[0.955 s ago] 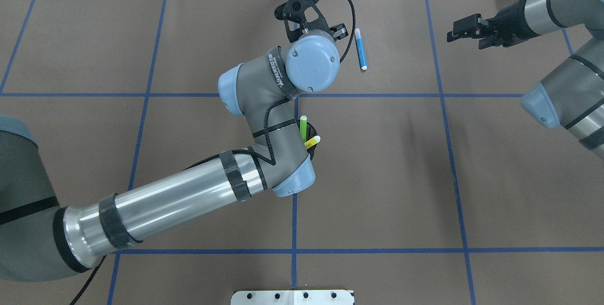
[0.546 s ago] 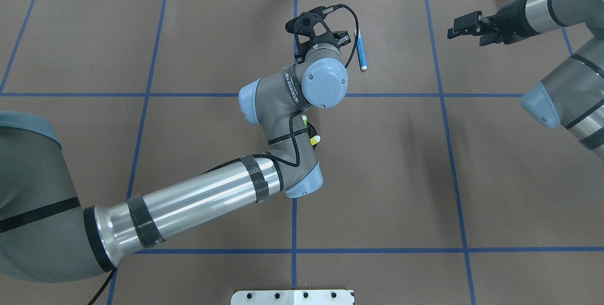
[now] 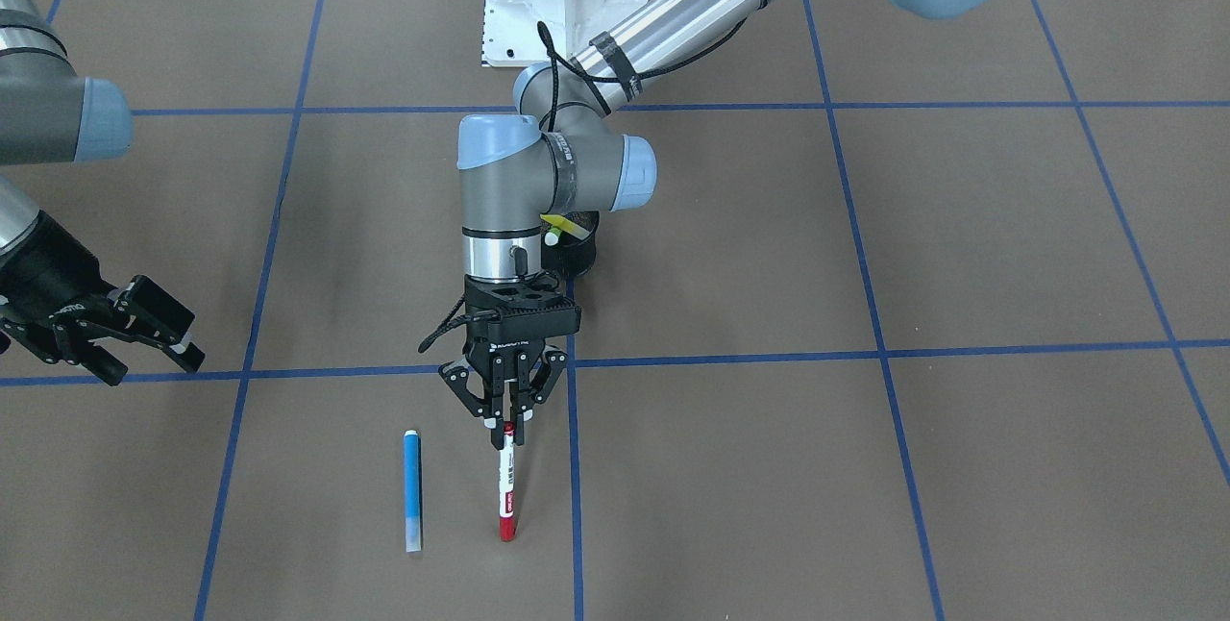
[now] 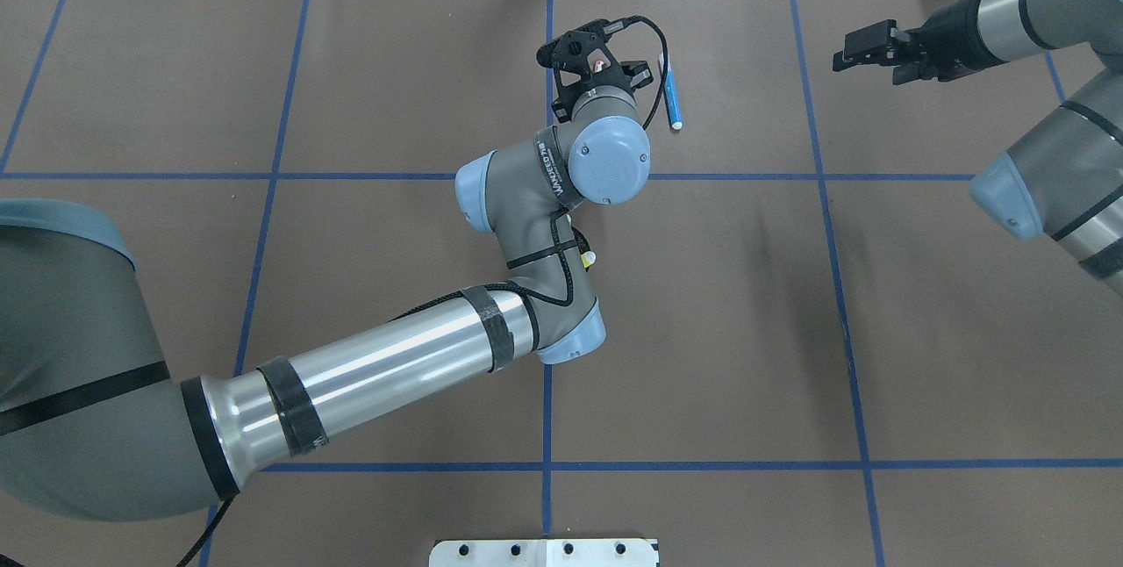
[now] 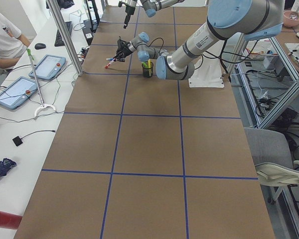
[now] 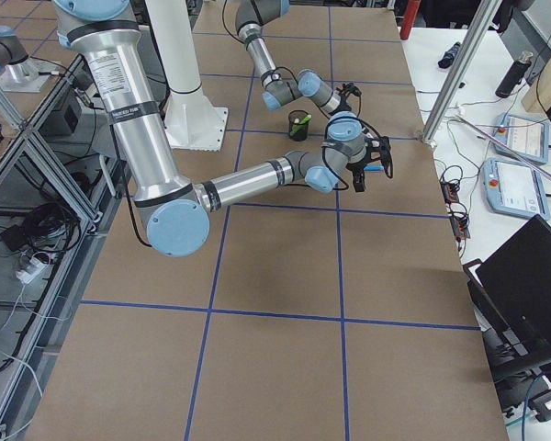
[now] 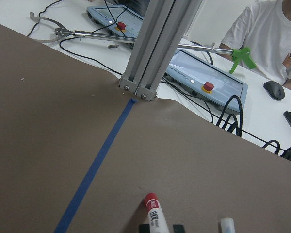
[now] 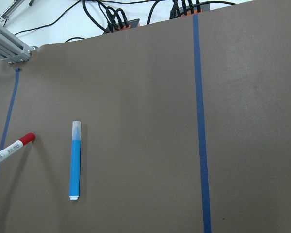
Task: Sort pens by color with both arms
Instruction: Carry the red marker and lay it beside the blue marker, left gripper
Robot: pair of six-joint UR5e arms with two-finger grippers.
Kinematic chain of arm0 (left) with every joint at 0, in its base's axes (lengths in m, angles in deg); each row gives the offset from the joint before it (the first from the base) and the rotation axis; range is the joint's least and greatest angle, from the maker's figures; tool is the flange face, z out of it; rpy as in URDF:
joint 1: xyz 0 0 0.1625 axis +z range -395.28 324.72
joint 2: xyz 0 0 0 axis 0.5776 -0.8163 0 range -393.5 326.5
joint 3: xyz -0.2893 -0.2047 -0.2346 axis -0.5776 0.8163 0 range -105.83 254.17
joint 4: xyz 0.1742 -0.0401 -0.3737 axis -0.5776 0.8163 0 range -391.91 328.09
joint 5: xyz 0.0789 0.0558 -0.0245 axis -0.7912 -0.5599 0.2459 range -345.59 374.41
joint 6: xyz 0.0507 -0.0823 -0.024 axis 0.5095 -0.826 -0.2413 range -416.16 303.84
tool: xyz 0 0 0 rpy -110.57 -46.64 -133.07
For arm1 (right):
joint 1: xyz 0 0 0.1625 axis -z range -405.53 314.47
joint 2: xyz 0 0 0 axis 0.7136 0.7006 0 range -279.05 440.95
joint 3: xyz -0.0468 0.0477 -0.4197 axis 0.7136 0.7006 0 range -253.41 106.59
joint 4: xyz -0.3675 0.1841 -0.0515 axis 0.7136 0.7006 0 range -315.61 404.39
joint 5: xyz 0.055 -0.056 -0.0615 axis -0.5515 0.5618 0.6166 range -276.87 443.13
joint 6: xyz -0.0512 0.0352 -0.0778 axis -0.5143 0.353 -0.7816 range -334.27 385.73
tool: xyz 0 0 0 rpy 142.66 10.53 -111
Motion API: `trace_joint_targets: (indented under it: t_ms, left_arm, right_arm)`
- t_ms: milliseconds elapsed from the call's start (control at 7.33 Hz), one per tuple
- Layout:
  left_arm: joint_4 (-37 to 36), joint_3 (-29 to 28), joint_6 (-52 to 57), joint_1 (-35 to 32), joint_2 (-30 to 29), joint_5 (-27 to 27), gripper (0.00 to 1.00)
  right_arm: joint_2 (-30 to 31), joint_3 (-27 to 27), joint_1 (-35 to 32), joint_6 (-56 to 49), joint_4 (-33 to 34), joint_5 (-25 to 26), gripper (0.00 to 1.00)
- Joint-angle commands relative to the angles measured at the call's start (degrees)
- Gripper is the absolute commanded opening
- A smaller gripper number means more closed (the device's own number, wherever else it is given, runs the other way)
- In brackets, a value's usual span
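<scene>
Left gripper (image 3: 510, 421) clamping red pen (image 3: 506, 491), shifted nearer blue pen (image 3: 411, 491)

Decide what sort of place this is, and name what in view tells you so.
Most likely a robotics lab. A left arm and right arm reach over a table gridded with blue tape, and control tablets with red stop buttons sit on the side bench.

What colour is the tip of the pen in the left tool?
Red; the pen has a white barrel. Front-facing view shows it best.
</scene>
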Motion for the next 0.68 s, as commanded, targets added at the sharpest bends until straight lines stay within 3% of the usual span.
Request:
trace_joint_targets:
  t_ms: [0,136,409,546]
  left_arm:
    - [0.34,-0.55,0.55,0.05,-0.11,0.36,0.86]
    - [0.34,0.14,2.38,0.05,-0.29,0.45,1.00]
    - [-0.01,6.27,6.27,-1.17,-0.20,5.45,1.00]
    - [-2.36,10.04,6.44,-3.79,-0.11,11.03,1.00]
  right_arm:
    - [0.03,0.00,0.00,0.00,0.00,0.00,1.00]
    - [-0.05,0.09,0.00,0.00,0.00,0.00,1.00]
    - [-0.32,0.09,0.09,0.00,0.18,-0.17,1.00]
    - [-1.10,0.09,0.09,0.09,0.61,-0.17,1.00]
